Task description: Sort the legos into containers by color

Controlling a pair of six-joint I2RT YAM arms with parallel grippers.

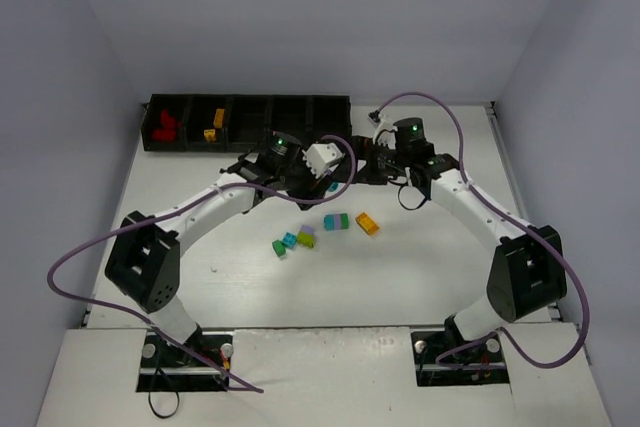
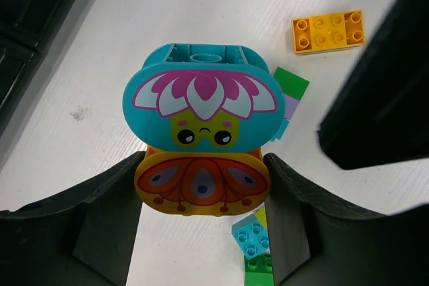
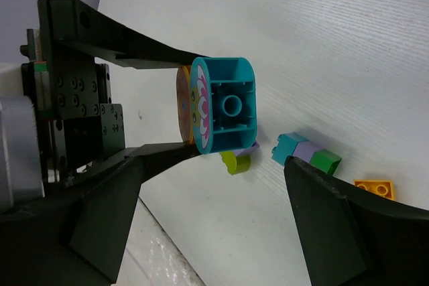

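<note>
Left wrist: fingers [image 2: 100,232] pinch orange brick [image 2: 201,189] (cyan-topped).

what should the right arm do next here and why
Probably ease the open right gripper forward to straddle the cyan brick: it is stuck to the orange brick that the left gripper clamps, and the two colours must be pulled apart.

tray [image 1: 290,112] upper left on counter [image 1: 420,277], sorted bricks [image 1: 166,125] in its two leftmost compartments. loose bricks [image 1: 336,221] frame centre. stacked pair [image 2: 201,132] between left gripper [image 2: 201,189] jaws.
</note>
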